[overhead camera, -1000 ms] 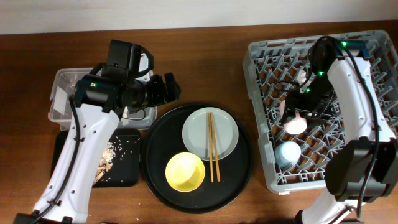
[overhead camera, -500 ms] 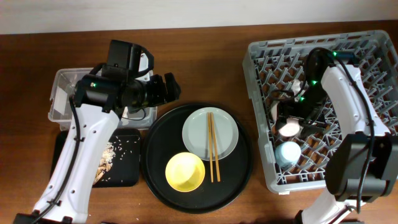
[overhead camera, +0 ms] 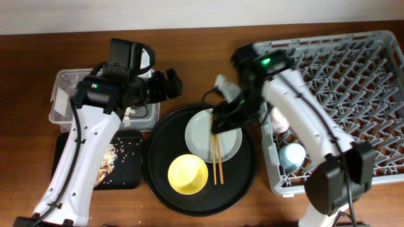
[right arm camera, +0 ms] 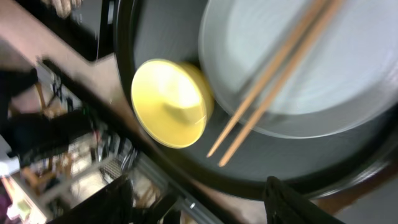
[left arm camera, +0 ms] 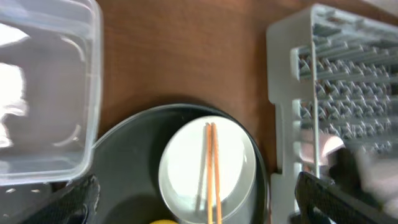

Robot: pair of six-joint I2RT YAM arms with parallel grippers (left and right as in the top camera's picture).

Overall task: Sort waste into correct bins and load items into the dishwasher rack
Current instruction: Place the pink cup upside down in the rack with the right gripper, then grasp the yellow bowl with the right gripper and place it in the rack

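The white plate (overhead camera: 224, 140) with two wooden chopsticks (overhead camera: 216, 151) across it sits on the round black tray, beside the yellow bowl (overhead camera: 187, 174). My right gripper (overhead camera: 221, 120) hangs open and empty over the plate. In the right wrist view (right arm camera: 196, 208) I see the bowl (right arm camera: 171, 102), plate (right arm camera: 336, 68) and chopsticks (right arm camera: 273, 81) below it. The pink cup (overhead camera: 279, 120) and blue cup (overhead camera: 292, 155) sit in the grey rack (overhead camera: 353, 75). My left gripper (overhead camera: 168, 87) is open and empty by the clear tub (overhead camera: 69, 94). Food scraps (overhead camera: 111, 157) lie on the shallow black tray (overhead camera: 129, 176). I cannot make out the tissue or wrapper.
The round black tray (overhead camera: 158, 151) lies between the bins and the rack. The left wrist view (left arm camera: 199, 208) shows the plate (left arm camera: 233, 168), chopsticks (left arm camera: 211, 168), the tub (left arm camera: 50, 124) and the rack's left wall (left arm camera: 283, 93). My right arm spans the rack's left edge.
My right gripper has let go of the pink cup in the rack and swung left over the plate. The left arm has not moved.
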